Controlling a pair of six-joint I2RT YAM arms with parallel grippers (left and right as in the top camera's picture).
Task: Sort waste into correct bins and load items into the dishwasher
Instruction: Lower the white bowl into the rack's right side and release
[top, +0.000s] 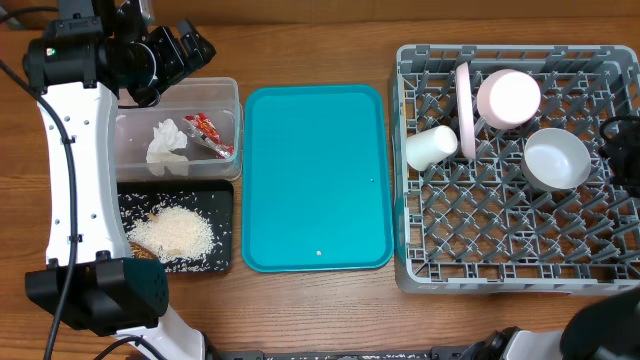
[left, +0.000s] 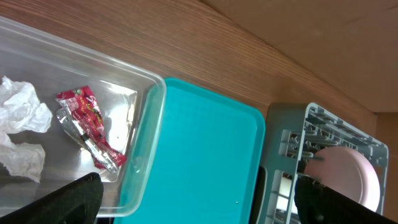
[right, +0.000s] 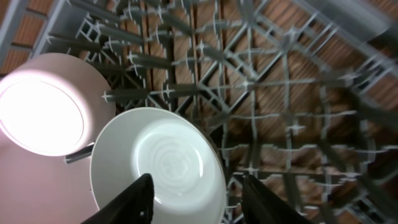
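Observation:
The clear tub (top: 229, 95) holds a crumpled white tissue (top: 165, 145) and a red wrapper (top: 211, 135); both also show in the left wrist view, the tissue (left: 22, 118) and the wrapper (left: 87, 124). The black tray (top: 222, 200) holds rice scraps (top: 175, 235). The grey rack (top: 500, 240) holds an upright pink plate (top: 465, 110), a white cup (top: 432, 147) on its side and a white bowl (top: 557, 158). My left gripper (top: 188, 45) is open and empty above the tub's far edge (left: 202, 205). My right gripper (right: 198, 193) is open and empty over the bowl's (right: 155, 158) rim.
A teal serving tray (top: 318, 180) lies between the bins and the rack. A pink round vessel (top: 508, 97) leans beside the plate in the rack and also shows in the right wrist view (right: 40, 112). The left arm's white link (top: 75, 170) runs along the table's left side.

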